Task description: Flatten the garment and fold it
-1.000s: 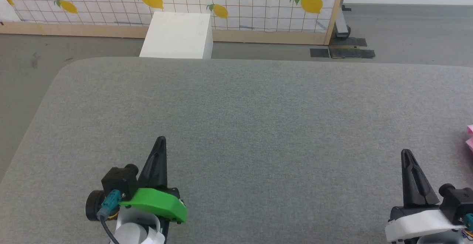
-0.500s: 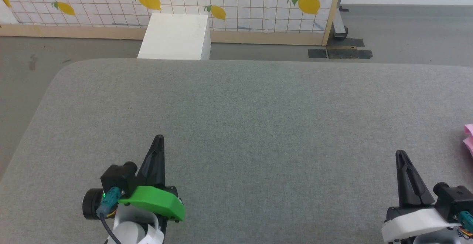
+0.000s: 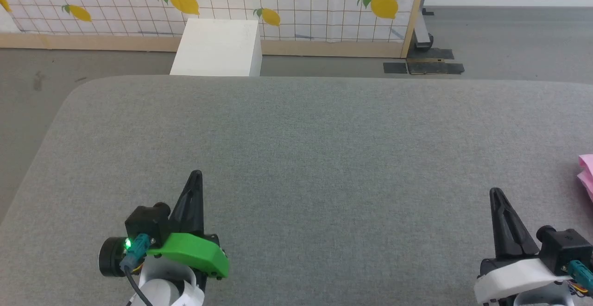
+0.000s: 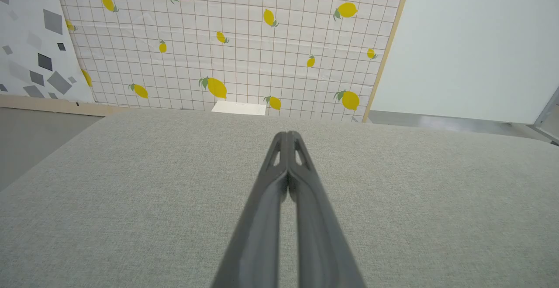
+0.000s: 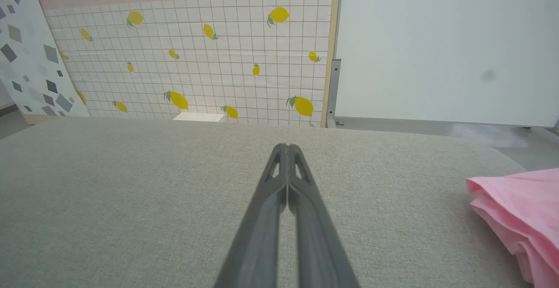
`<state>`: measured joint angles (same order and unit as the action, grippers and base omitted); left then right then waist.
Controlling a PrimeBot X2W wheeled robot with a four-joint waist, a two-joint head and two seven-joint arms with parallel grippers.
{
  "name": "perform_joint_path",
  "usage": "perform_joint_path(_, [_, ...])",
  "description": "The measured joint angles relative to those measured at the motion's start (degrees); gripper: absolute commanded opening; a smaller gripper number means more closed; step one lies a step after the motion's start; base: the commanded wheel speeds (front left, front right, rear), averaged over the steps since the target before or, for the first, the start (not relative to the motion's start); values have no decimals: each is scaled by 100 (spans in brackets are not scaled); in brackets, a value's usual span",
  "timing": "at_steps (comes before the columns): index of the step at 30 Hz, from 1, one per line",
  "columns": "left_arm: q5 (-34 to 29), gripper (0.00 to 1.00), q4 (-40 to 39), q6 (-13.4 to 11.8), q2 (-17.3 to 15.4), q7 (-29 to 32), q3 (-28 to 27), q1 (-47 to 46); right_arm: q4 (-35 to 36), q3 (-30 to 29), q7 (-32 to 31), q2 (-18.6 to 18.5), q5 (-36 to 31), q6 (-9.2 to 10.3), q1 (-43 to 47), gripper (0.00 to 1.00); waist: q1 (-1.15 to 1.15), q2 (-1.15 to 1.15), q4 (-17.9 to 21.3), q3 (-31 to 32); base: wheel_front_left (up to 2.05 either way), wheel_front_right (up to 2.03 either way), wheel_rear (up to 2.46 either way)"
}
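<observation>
The garment (image 5: 519, 211), a light pink soft cloth in bunched layers, lies on the grey table at the lower right of the right wrist view. A small pink edge of the garment (image 3: 586, 172) pokes in at the right border of the head view. My right gripper (image 3: 496, 194) is shut and empty, a short way left of the cloth and apart from it; its closed fingertips (image 5: 286, 147) hover over bare table. My left gripper (image 3: 196, 175) is shut and empty at the lower left, its tips (image 4: 287, 135) pressed together over the table.
The grey fabric-covered table (image 3: 315, 148) has rounded far corners. Behind it stands a white box (image 3: 216, 48) on the floor before a lemon-print grid panel (image 3: 287, 0). Black floor plates (image 3: 424, 67) lie at the panel's right end.
The head camera has swung slightly right, so the whole scene has slid left and a little more pink cloth shows. Both grippers stay shut and still.
</observation>
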<state>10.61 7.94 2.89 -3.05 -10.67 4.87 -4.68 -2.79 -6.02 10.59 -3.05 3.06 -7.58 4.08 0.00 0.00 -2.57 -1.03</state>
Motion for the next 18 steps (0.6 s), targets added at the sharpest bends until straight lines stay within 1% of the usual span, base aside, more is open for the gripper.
perform_joint_path(18, [-207, 0, -149, -53, 0, 211, -87, 64, 43, 119, -203, 0, -53, 0, -62, 0, 0, 0, 51, 20, 0, 0, 0])
